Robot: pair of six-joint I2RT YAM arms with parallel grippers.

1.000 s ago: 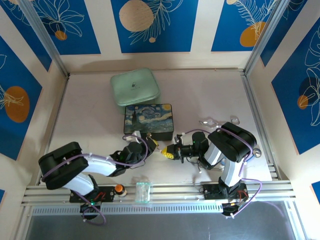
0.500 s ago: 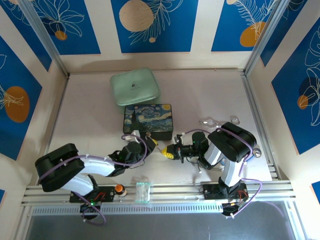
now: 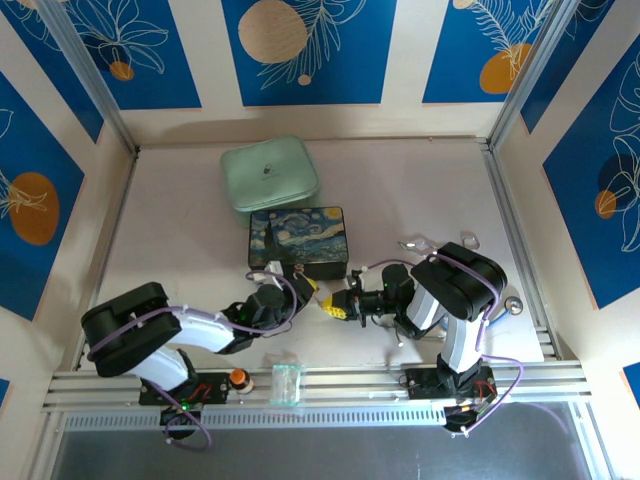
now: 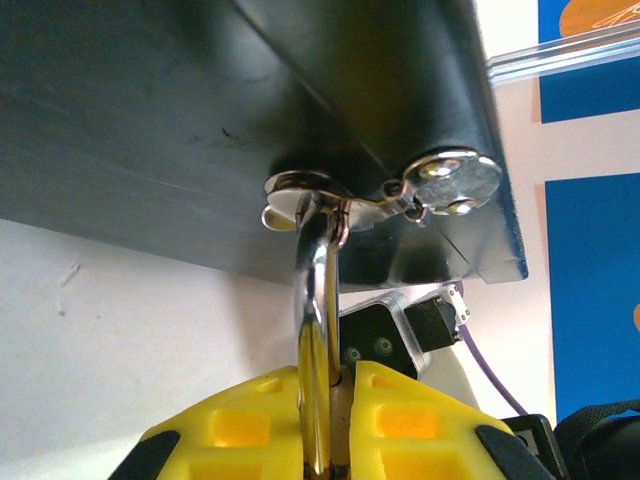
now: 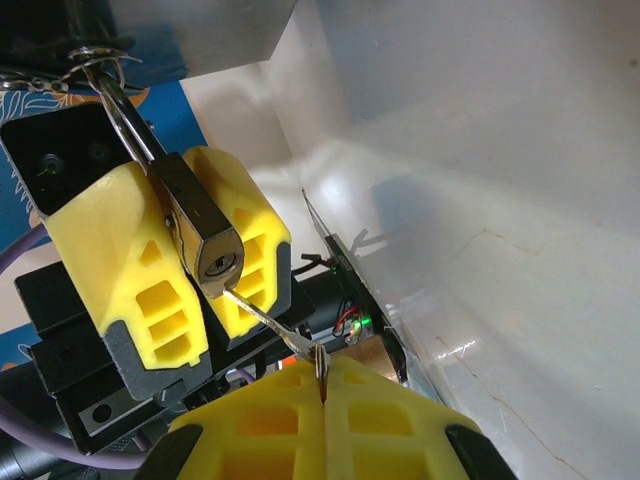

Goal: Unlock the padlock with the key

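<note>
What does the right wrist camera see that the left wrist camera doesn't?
Right wrist camera: the key, pinched in the right fingers, its tip at the keyhole end of the brass padlock. Left wrist camera: the round metal latch on the dark box, close up. Both: the silver shackle hooked through the latch, and the left fingers shut on the padlock.

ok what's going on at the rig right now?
The left tool is clamped on the padlock, whose shackle hangs through the latch of the painted box. The right tool is shut on the key, with the key's tip at the edge of the padlock's end face, just off the keyhole. The tip isn't inside.
</note>
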